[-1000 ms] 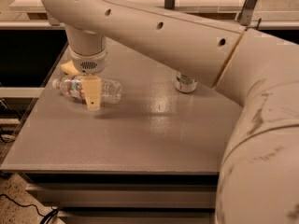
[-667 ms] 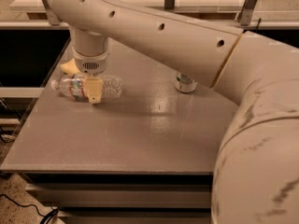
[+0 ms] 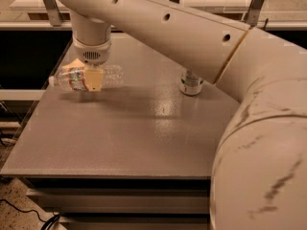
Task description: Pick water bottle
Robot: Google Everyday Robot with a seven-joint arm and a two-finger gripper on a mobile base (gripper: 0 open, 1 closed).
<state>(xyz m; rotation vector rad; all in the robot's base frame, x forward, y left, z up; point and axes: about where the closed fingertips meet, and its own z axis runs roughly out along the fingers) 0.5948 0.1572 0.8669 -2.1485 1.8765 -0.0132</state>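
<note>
Your end effector (image 3: 87, 76) is clenched around the water bottle (image 3: 110, 74), holding it sideways over the tabletop's (image 3: 120, 143) far-left area, cap pointing left; 1 can (image 3: 191, 83) stands well apart.

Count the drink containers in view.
2. The clear ribbed plastic water bottle lies sideways in the gripper at image left. The silver drink can stands mid-table, partly behind the arm. More may be hidden.
</note>
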